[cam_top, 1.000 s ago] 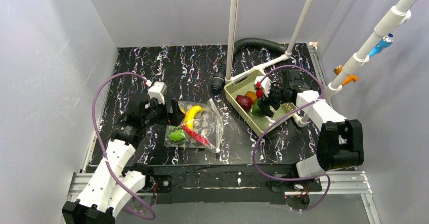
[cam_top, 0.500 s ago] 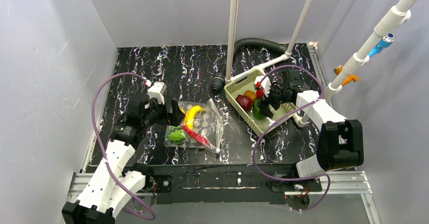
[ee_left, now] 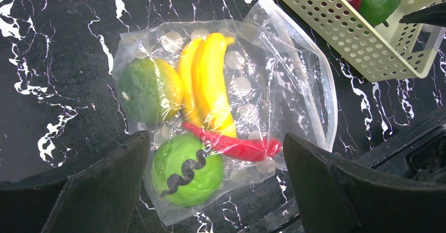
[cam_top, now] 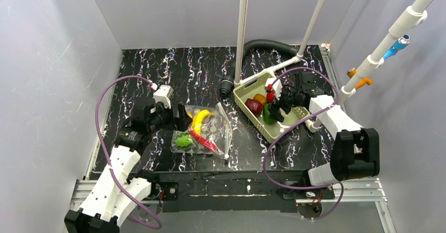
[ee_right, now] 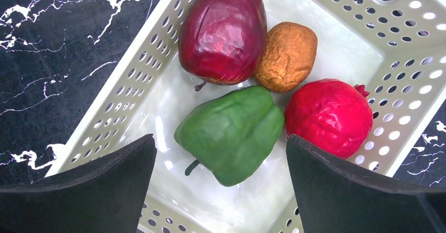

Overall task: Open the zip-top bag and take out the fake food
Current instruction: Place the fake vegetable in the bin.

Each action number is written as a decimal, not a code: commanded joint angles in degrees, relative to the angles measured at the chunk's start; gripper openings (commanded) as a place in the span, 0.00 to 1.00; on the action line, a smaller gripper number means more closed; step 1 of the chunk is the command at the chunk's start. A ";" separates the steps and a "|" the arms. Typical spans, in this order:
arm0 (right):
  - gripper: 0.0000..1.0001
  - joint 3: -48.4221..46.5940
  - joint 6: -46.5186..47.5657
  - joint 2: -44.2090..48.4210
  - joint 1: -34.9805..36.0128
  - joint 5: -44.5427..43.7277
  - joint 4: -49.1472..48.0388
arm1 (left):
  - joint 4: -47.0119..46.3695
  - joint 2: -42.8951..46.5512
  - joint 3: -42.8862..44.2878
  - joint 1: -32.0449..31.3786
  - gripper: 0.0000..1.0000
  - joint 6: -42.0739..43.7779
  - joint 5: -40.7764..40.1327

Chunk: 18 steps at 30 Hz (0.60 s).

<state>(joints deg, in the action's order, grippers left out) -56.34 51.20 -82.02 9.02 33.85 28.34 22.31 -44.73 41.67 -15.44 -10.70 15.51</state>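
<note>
**Q:** Right fingers (ee_right: 94, 191), what changed?

**A:** Spread wider than a second ago. They hang over the basket (ee_right: 131, 85), holding nothing. The green pepper (ee_right: 231, 133) lies loose below them, among three other fruits.

**Q:** And the zip-top bag (ee_left: 294, 85)?

**A:** Flat on the bench (ee_left: 52, 59), left of the basket, zip edge towards it. Banana (ee_left: 210, 85), chili (ee_left: 236, 148) and green round pieces (ee_left: 186, 170) are inside.

**Q:** Left fingers (ee_left: 100, 191)?

**A:** Wide apart over the bag's left end, empty. They don't touch it.

**Q:** Surroundings?

**A:** Black white-veined bench, black hose (cam_top: 263, 44) at the far side, plain grey walls (cam_top: 52, 59).
</note>
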 commanded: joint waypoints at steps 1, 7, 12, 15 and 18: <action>0.98 -0.06 -0.25 2.25 -0.20 2.09 -1.18 | -0.37 0.31 -0.36 0.36 0.98 0.08 0.62; 0.98 0.16 -0.27 2.98 -0.22 2.77 -1.35 | -0.44 0.05 -0.36 0.39 0.98 0.14 0.69; 0.98 0.17 -0.48 3.44 -0.21 3.89 -1.36 | -0.53 -0.09 -0.32 0.33 0.98 0.15 0.75; 0.98 0.24 -0.50 3.81 -0.22 4.39 -1.35 | -0.46 -0.21 -0.27 0.33 0.98 0.14 0.80; 0.99 0.51 -0.54 4.50 -0.23 5.55 -1.44 | -0.51 -0.18 -0.28 0.36 0.98 0.15 0.80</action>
<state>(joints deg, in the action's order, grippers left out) -56.34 51.13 -80.05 9.02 36.42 28.34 22.31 -44.91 41.67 -15.44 -10.70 15.53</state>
